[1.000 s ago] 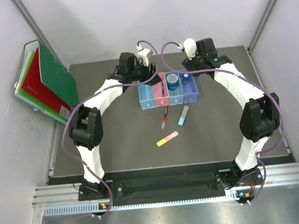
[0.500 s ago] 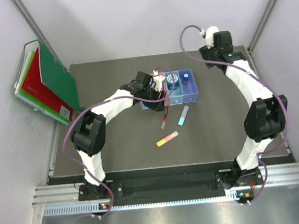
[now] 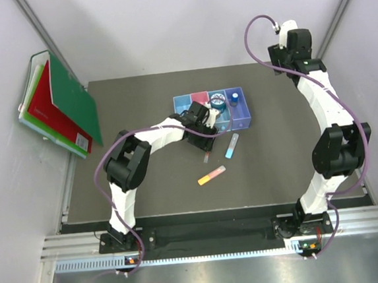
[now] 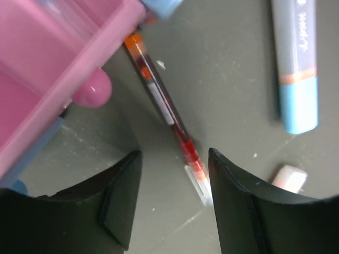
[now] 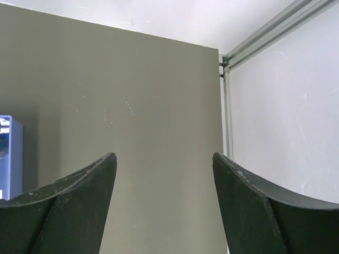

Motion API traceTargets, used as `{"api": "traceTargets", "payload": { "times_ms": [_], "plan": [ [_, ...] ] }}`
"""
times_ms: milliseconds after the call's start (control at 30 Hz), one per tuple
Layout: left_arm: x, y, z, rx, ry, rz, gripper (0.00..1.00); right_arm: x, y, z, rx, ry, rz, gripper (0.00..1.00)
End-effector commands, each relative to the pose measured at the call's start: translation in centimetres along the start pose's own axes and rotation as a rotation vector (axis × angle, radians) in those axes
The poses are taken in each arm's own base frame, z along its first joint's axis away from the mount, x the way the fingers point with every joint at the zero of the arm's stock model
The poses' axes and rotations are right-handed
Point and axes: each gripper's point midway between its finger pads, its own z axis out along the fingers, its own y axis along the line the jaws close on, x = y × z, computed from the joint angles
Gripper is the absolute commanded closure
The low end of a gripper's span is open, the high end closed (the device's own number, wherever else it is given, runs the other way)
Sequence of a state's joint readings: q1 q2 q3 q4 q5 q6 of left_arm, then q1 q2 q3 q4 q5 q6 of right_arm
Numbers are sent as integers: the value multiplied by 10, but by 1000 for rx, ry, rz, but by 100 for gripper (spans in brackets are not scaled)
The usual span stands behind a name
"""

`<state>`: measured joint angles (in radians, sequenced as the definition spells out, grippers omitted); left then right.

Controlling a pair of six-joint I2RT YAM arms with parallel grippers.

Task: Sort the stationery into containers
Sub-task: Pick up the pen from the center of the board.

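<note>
1. While the left end effector [image 4: 175, 182] hangs low just in front of the row of bins [image 3: 185, 109], its jaws stand partly open and grip nothing. The two fingers [image 4: 123, 203] straddle the near tip of the red-black pen [image 4: 161, 106] with a gap on either side.
2. The red-black pen lies flat on the tabletop [image 3: 152, 178]. Its far end stops just at the near corner of the pink bin [image 4: 53, 63].
3. The light-blue stick [image 3: 232, 146] lies flat just in front of the row's violet-blue end, apart from the pen.
4. The yellow-pink stick [image 3: 212, 175] lies flat, farther in front of the row than both.
5. The round blue tin [image 3: 218, 101] sits in the row's third bin, the blue one. The blue-capped bottle [image 3: 236, 98] stands in the violet-blue bin [image 5: 6, 153] at the right end.
6. The right end effector [image 5: 164, 180] is raised well beyond the row's right end, jaws wide apart and empty.
7. The green and red folders [image 3: 63, 103] lean well to the left of the row.
</note>
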<state>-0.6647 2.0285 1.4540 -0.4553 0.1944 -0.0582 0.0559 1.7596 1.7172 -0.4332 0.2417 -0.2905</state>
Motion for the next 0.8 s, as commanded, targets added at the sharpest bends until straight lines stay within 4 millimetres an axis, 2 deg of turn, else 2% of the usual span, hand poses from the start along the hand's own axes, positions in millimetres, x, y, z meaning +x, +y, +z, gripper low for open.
{"api": "traceTargets", "payload": {
  "times_ms": [0, 133, 400, 500, 767],
  "plan": [
    [-7, 8, 8, -57, 7, -28, 41, -46, -26, -28, 31, -140, 58, 27],
    [-4, 10, 18, -71, 25, -40, 42, -48, -28, -30, 24, -148, 74, 27],
    [3, 7, 25, -84, 56, -27, 48, -51, -26, -32, 3, -160, 93, 27],
    [9, 12, 27, -124, 83, -12, 52, -53, -26, -32, -2, -167, 99, 27],
    [29, 15, 35, -207, 180, 17, 53, -54, -27, -35, -9, -174, 110, 27]
  ]
}}
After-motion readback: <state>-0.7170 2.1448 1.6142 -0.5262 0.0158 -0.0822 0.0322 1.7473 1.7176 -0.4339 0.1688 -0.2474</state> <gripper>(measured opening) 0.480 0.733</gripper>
